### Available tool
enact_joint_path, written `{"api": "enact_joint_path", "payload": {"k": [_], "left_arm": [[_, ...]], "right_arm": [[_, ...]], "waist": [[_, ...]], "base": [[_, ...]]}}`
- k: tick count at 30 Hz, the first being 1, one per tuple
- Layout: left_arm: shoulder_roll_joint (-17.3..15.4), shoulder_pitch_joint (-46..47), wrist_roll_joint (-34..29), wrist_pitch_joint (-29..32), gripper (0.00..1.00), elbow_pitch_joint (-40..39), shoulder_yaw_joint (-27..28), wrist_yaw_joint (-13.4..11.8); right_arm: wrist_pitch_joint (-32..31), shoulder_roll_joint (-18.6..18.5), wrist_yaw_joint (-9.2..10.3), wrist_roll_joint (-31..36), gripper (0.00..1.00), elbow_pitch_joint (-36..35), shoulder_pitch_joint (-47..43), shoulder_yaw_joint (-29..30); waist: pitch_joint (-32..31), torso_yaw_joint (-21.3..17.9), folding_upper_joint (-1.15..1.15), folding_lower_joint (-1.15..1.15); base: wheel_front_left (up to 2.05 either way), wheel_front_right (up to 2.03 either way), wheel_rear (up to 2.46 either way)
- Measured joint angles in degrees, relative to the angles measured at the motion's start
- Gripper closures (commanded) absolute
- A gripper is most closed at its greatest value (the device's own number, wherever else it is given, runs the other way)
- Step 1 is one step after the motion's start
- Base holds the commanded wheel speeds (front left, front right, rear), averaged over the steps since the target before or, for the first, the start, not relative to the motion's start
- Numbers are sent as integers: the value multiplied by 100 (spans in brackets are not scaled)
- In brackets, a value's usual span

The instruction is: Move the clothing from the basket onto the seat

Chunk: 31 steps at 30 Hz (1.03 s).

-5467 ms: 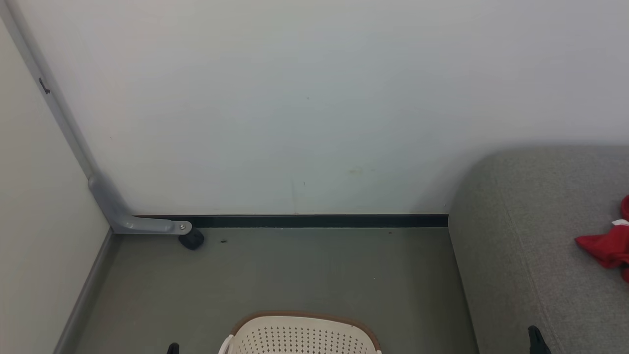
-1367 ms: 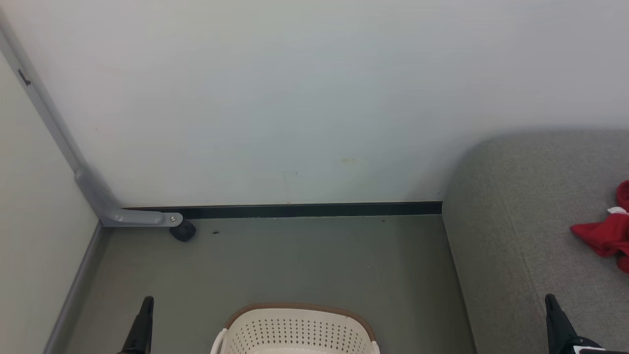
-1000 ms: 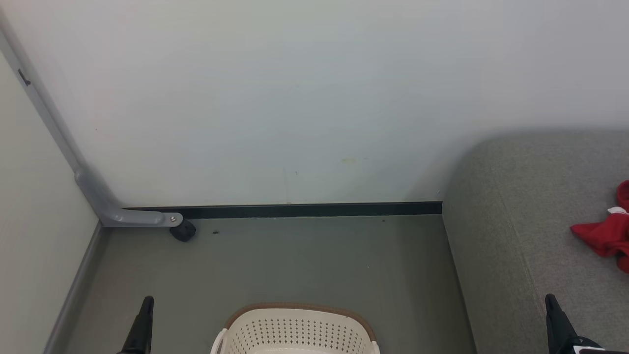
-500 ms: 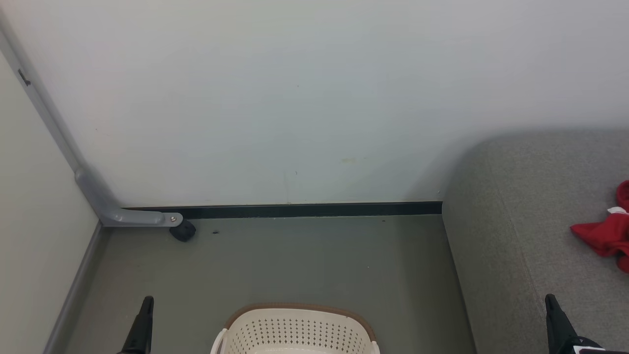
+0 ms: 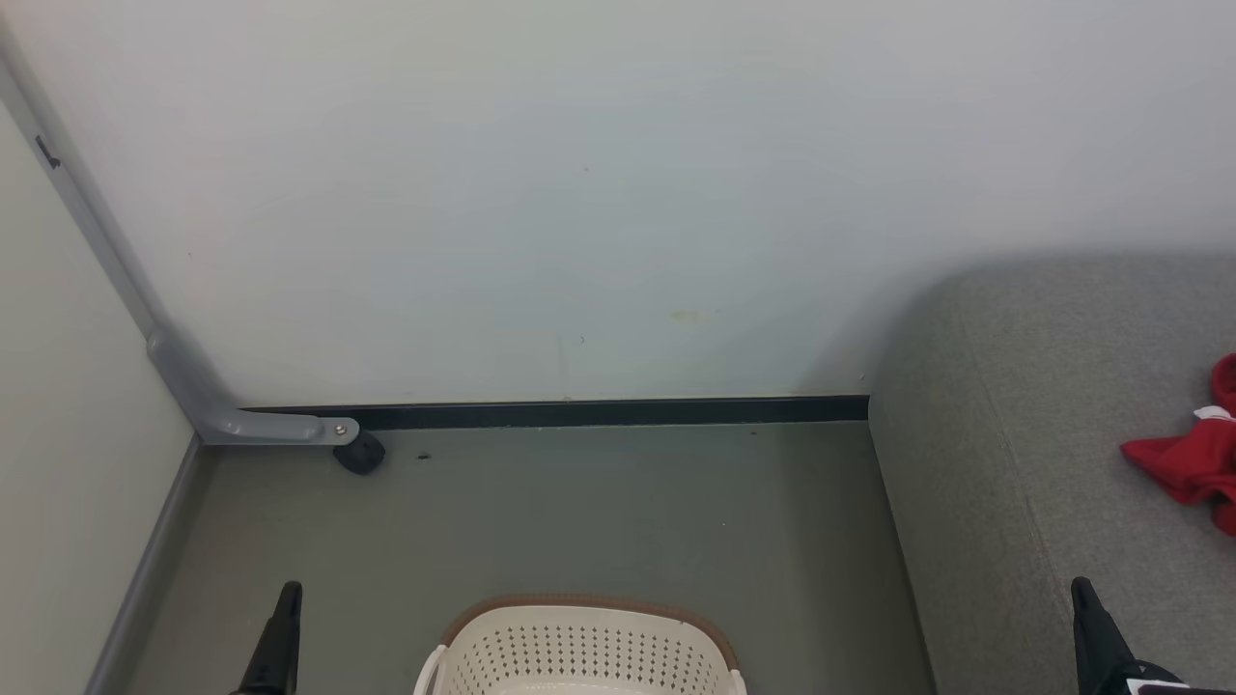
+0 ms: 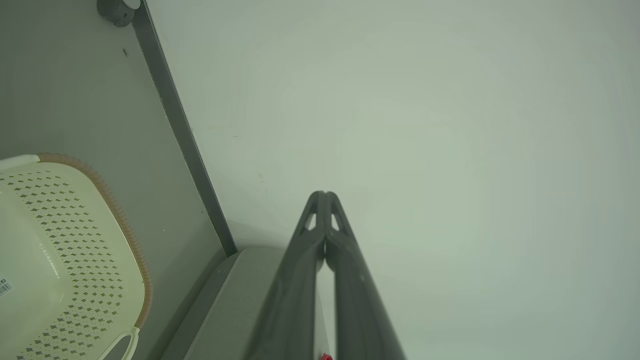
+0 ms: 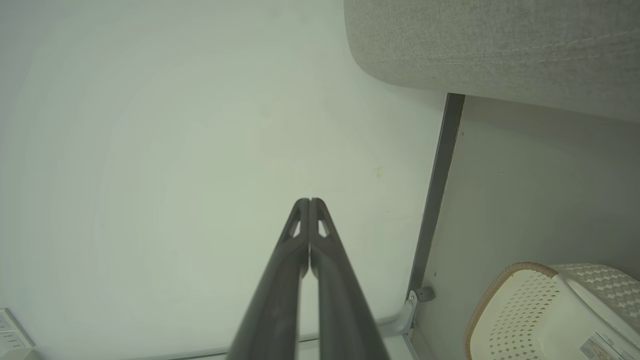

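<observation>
Fingers pressed together, nothing held: left tool (image 5: 291, 587) and right tool (image 5: 1079, 582), low either side of basket (image 5: 579, 649) on the floor (image 5: 599, 512). Further right, red clothing (image 5: 1193, 463) lies on seat (image 5: 1004, 434), cut by frame edge, probably one garment. Wall (image 5: 599, 193) behind.

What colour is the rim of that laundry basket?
Brown rim on a cream-white basket; the left wrist view shows it best.

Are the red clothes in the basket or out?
Out: the red clothing lies crumpled on the grey seat, away from the basket.
</observation>
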<state>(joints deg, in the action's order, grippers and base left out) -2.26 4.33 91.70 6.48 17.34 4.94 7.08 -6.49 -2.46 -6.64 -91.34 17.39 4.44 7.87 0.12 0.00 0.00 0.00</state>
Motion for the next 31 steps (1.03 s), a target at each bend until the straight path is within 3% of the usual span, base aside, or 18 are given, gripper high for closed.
{"api": "enact_joint_path", "payload": {"k": [31], "left_arm": [[0, 0, 0, 0, 100, -1, 0, 0]], "right_arm": [[0, 1, 0, 0, 100, -2, 0, 0]], "waist": [[0, 0, 0, 0]], "base": [[0, 0, 0]]}}
